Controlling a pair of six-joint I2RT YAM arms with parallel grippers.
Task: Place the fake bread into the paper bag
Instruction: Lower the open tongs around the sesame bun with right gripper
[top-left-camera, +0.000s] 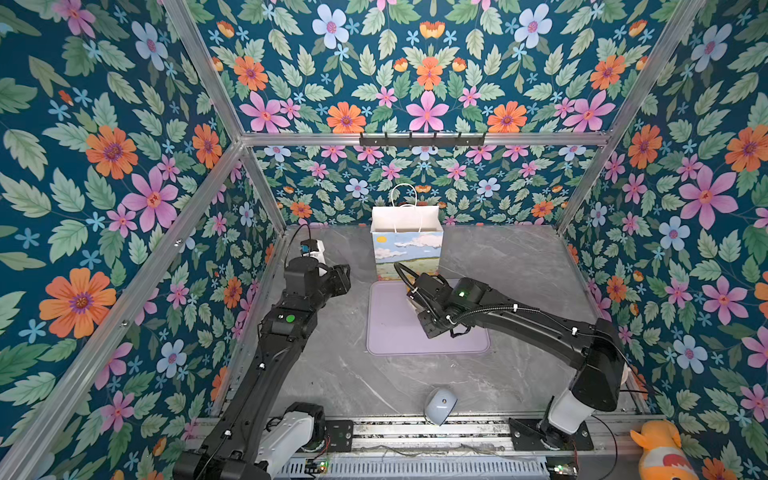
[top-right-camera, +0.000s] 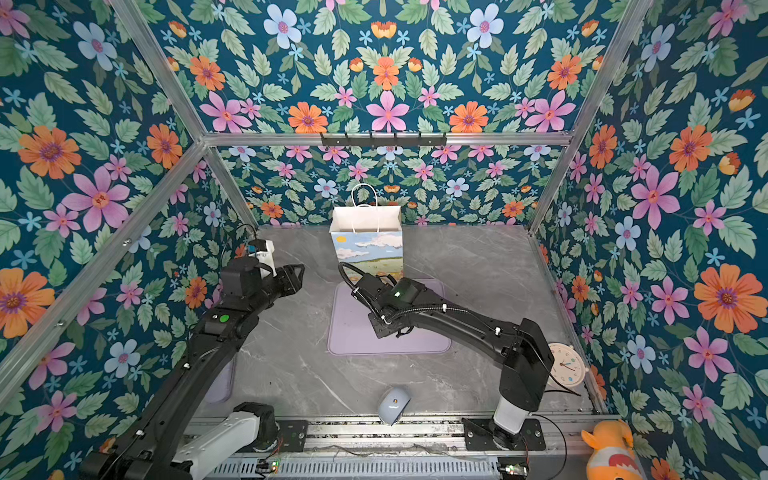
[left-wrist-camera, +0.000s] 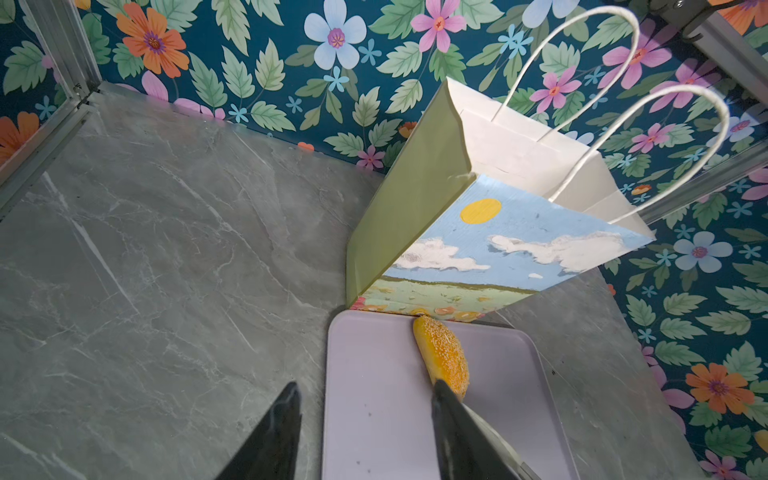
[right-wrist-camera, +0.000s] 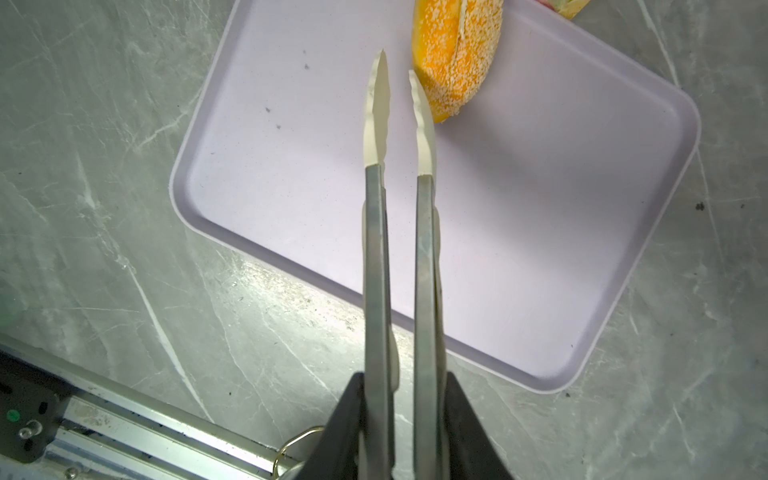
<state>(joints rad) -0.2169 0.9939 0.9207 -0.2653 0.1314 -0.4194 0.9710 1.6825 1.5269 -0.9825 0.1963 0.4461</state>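
lilac tray (top-left-camera: 386, 332) sits mid-frame in both top views, the paper bag (top-left-camera: 407, 249) upright just above it. we see one seeded bun (left-wrist-camera: 442, 357) on the tray beside the bag. our right gripper (right-wrist-camera: 401, 399) clamps tongs (right-wrist-camera: 376, 249), tips slightly parted beside the bun; left gripper (left-wrist-camera: 365, 386) gapes halfway, empty.

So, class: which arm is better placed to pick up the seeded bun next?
Right. Its tongs hover right beside the seeded bun on the tray; the left gripper, jaws open and empty, hangs beside the tray.
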